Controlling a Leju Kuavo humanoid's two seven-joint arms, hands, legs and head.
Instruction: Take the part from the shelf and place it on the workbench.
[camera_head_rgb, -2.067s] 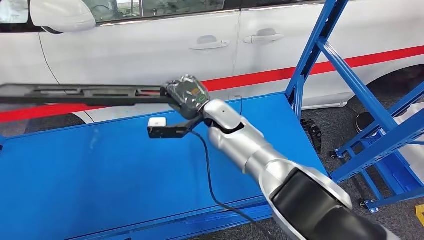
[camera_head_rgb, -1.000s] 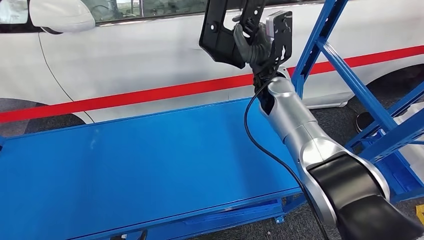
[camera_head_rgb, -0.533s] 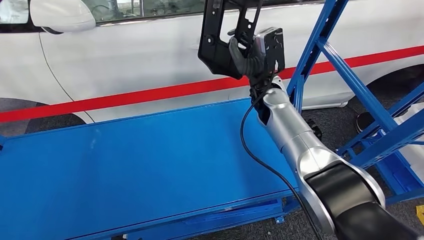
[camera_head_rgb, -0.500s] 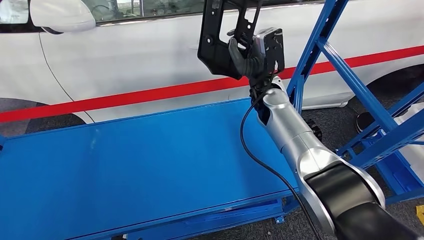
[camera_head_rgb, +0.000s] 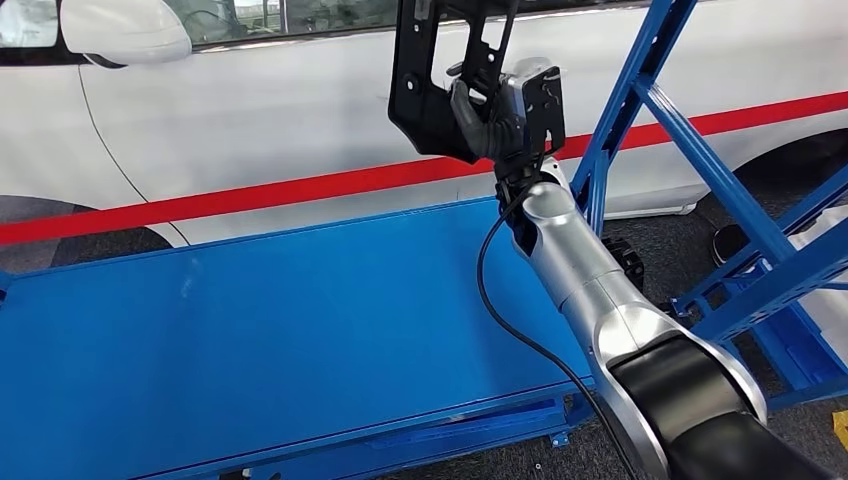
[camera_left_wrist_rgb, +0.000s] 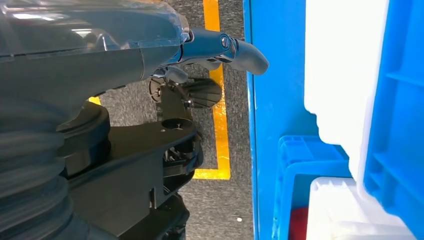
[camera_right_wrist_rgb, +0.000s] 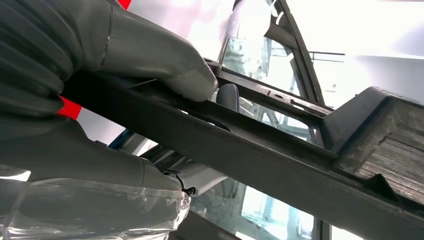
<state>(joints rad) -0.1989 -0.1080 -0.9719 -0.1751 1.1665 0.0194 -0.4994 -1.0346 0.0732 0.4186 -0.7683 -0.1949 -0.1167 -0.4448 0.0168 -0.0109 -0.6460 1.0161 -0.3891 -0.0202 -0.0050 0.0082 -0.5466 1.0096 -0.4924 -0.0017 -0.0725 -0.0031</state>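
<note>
The right hand (camera_head_rgb: 487, 112) holds the part (camera_head_rgb: 432, 85), a flat black plastic frame with cut-outs and ribbed bars, raised upright above the far edge of the workbench (camera_head_rgb: 250, 340). Dark rubbery fingers (camera_right_wrist_rgb: 150, 55) and thumb are closed around one of its bars. The workbench is a smooth blue metal top. Blue steel shelf struts (camera_head_rgb: 720, 180) stand to its right. The left hand (camera_left_wrist_rgb: 220, 47) hangs free, one curved finger extended, holding nothing.
</note>
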